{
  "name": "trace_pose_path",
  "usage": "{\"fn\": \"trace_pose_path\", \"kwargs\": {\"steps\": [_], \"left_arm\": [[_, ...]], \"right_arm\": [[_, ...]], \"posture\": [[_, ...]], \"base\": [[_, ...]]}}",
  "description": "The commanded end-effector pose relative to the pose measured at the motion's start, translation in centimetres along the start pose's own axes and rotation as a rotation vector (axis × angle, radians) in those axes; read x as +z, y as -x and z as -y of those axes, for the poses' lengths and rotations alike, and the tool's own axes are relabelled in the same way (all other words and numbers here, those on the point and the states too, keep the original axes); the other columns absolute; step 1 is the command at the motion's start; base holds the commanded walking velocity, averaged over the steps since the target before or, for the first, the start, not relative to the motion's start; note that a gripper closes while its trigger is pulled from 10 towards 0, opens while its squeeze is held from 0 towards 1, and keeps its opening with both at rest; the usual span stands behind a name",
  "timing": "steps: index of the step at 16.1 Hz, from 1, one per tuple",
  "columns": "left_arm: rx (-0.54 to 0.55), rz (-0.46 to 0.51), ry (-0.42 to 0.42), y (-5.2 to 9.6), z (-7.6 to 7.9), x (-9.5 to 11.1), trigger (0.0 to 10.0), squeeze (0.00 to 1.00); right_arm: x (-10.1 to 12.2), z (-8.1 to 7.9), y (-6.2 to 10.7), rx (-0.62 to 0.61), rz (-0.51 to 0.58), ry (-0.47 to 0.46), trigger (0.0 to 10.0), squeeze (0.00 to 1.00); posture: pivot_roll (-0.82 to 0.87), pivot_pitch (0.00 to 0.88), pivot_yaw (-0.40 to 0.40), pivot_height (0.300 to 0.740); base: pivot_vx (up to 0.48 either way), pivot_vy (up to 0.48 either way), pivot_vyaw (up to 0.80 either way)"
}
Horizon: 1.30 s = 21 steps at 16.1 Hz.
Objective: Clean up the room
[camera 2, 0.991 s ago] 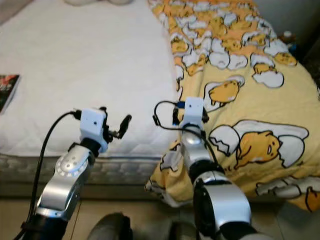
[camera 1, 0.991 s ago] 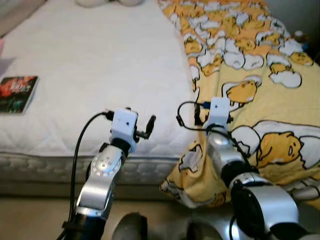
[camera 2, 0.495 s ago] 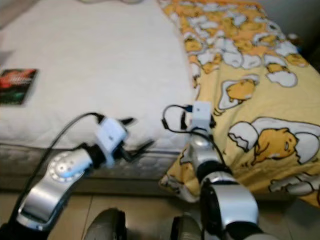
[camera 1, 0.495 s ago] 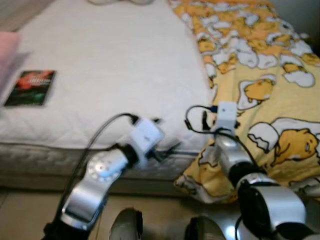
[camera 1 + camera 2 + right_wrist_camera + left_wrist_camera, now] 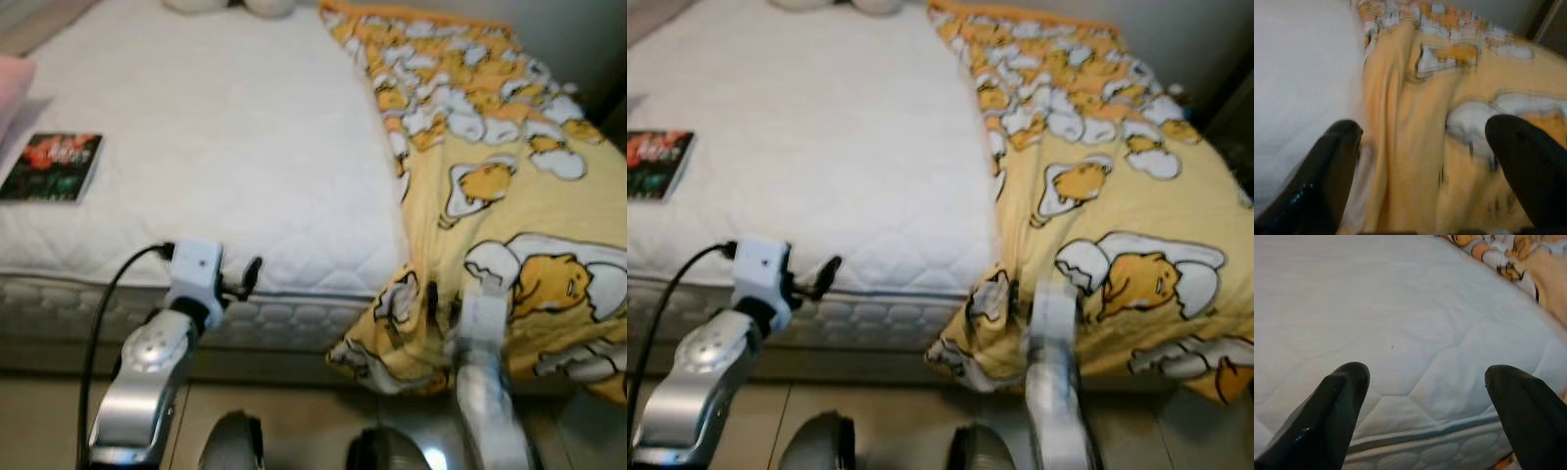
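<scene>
Now both claws hang released at the foot of the bed (image 5: 196, 147): left claw (image 5: 1422, 396) spread wide over the white mattress edge, right claw (image 5: 1422, 161) spread over the yellow egg-print blanket (image 5: 509, 196). That blanket drapes the bed's right half, its corner drooping off. It looks soft, light and floppy; a pinch at the bunched hanging corner seems best. A book (image 5: 51, 166) lies far left.
</scene>
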State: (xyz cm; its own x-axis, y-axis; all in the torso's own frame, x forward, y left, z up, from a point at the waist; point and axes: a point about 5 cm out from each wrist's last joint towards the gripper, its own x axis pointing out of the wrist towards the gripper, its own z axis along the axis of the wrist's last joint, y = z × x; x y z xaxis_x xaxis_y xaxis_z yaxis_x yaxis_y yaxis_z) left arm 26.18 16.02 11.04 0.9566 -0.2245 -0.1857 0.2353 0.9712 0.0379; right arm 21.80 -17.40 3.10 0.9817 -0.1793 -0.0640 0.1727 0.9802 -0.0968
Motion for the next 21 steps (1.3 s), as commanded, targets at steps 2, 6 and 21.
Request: {"fn": "trace_pose_path", "kwargs": {"steps": [2,6,21], "left_arm": [[-0.018,0.045,0.008,-0.9,0.5,0.5,10.0,0.00],[-0.012,0.158,-0.029,-2.0,1.2,2.4,10.0,0.00],[-0.053,0.364,-0.030,-2.9,3.1,6.9,10.0,0.00]], "right_arm": [[3.5,-0.1,2.9,0.075,0.179,0.008,10.0,0.00],[5.5,0.6,3.0,0.015,0.197,-0.002,10.0,0.00],[8.8,0.0,-2.0,-0.004,0.235,-0.080,10.0,0.00]], "posture": [[0.09,0.002,-0.063,0.699],[0.05,0.000,-0.042,0.699],[0.06,0.000,-0.033,0.699]], "base": [[0.000,0.000,0.00],[0.000,-0.232,0.00],[0.136,-0.184,0.19]]}}
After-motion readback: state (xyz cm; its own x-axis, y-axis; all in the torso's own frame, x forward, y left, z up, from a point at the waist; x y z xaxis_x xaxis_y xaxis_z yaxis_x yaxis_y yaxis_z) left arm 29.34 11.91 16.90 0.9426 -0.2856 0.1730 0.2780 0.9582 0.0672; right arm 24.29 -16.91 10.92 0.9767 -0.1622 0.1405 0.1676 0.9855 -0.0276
